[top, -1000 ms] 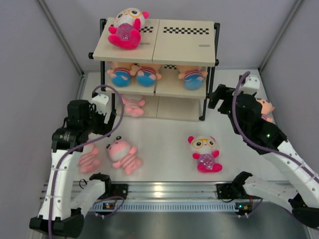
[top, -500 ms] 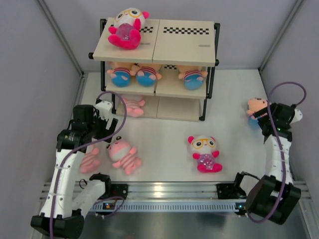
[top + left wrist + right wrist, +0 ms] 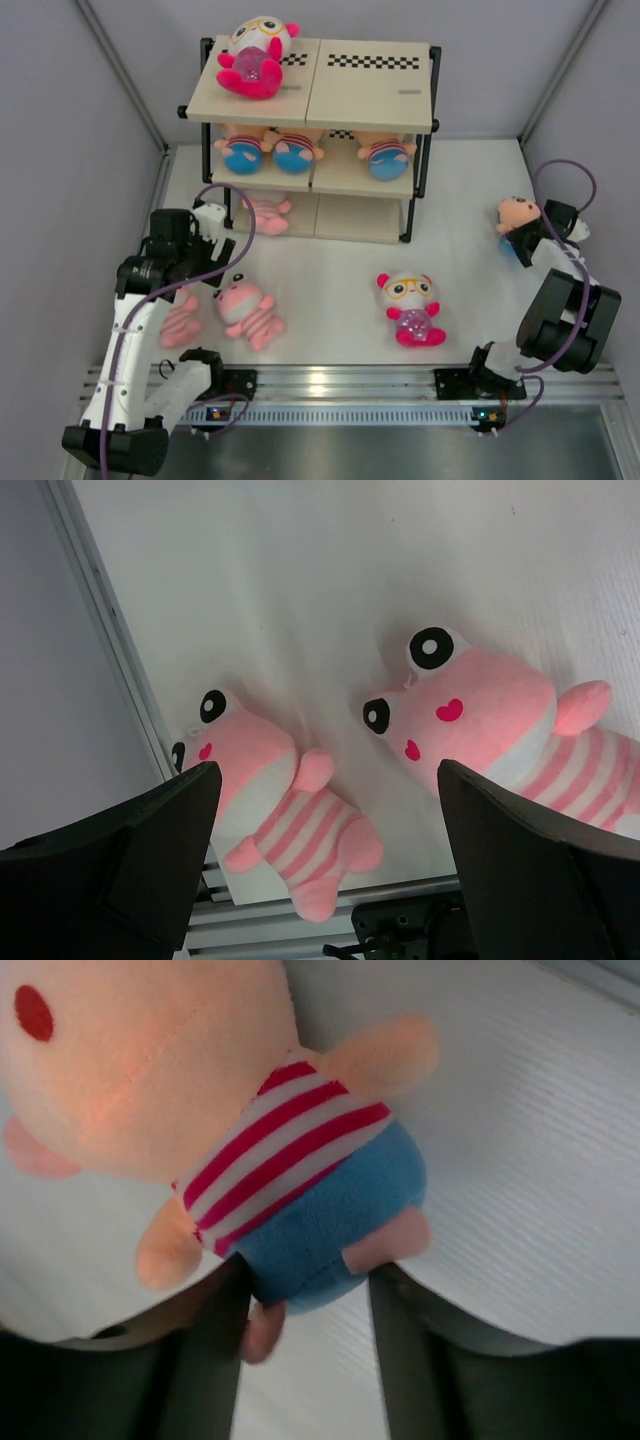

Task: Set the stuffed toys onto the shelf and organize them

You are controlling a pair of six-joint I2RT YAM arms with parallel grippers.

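Note:
The shelf (image 3: 370, 95) stands at the back. On its top board lies a white-and-magenta stuffed toy (image 3: 252, 58), three peach toys (image 3: 297, 152) fill the middle tier, and a pink striped one (image 3: 265, 212) lies on the bottom tier. My right gripper (image 3: 308, 1280) is closing on the blue bottom of a peach toy (image 3: 290, 1160) at the table's right edge (image 3: 516, 215). My left gripper (image 3: 325, 780) hangs open above two pink striped toys (image 3: 290, 820) (image 3: 490, 715), touching neither. Another white-and-magenta toy (image 3: 410, 305) lies on the table at centre right.
Grey walls close in on both sides of the table. The metal rail (image 3: 340, 385) with the arm bases runs along the near edge. The right arm (image 3: 565, 310) is folded tight against the right wall.
The right arm has swung from beside the shelf to the far right edge, and its jaws are closing on the peach toy. The left arm has dropped slightly and stays open.

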